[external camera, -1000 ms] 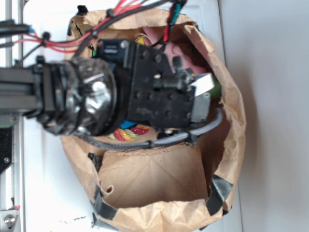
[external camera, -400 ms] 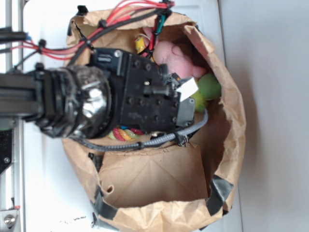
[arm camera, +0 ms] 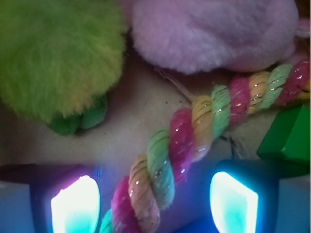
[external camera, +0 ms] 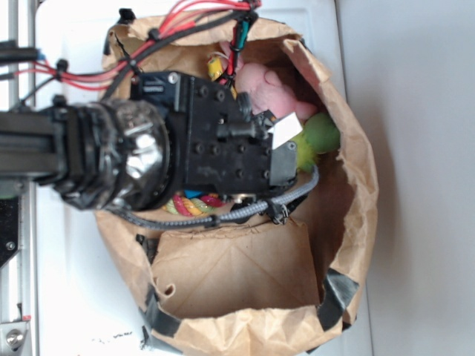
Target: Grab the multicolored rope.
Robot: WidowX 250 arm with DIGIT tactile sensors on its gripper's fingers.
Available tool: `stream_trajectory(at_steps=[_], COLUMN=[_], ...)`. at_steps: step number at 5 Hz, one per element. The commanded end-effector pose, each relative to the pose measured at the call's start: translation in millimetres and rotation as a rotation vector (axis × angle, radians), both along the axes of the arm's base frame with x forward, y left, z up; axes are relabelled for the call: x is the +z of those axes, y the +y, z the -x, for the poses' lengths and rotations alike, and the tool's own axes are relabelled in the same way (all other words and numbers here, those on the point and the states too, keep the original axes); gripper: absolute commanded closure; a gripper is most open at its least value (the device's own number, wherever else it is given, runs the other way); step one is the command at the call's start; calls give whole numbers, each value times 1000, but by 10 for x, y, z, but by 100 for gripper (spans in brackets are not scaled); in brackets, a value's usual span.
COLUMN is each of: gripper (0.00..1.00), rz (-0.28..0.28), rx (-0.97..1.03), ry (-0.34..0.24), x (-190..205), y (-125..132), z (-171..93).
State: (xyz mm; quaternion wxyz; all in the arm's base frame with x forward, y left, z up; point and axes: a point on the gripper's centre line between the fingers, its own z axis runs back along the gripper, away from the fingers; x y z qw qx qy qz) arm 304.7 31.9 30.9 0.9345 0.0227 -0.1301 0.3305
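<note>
Inside paper bag (external camera: 356, 185): gripper (arm camera: 154, 201) over multicolored rope (arm camera: 194, 131).
Fingers (arm camera: 75, 204) spread apart, rope running between them, ungrasped; green plush (arm camera: 53, 53) and pink plush (arm camera: 214, 29) beyond, green block (arm camera: 286, 138) beside.

Your arm (external camera: 111, 159) reaches in from the left edge of the exterior view, its black wrist block pointing straight down, with red and black cables looping off its top side. From the wrist camera, your gripper (arm camera: 154, 201) has its fingers (arm camera: 75, 204) spread apart, one glowing pad low on the left and the other low on the right. Neither pad touches anything that you can see, and both sit at about the same height.
</note>
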Motion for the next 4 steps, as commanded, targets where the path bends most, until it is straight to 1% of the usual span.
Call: stream_trajectory(at_steps=[1, 2, 4], gripper=[100, 100, 100], rz=[-6, -16, -23], rx=[14, 25, 34], ry=[-32, -48, -60], x=[81, 88, 89], y=[95, 106, 114], z=[-37, -27, -28])
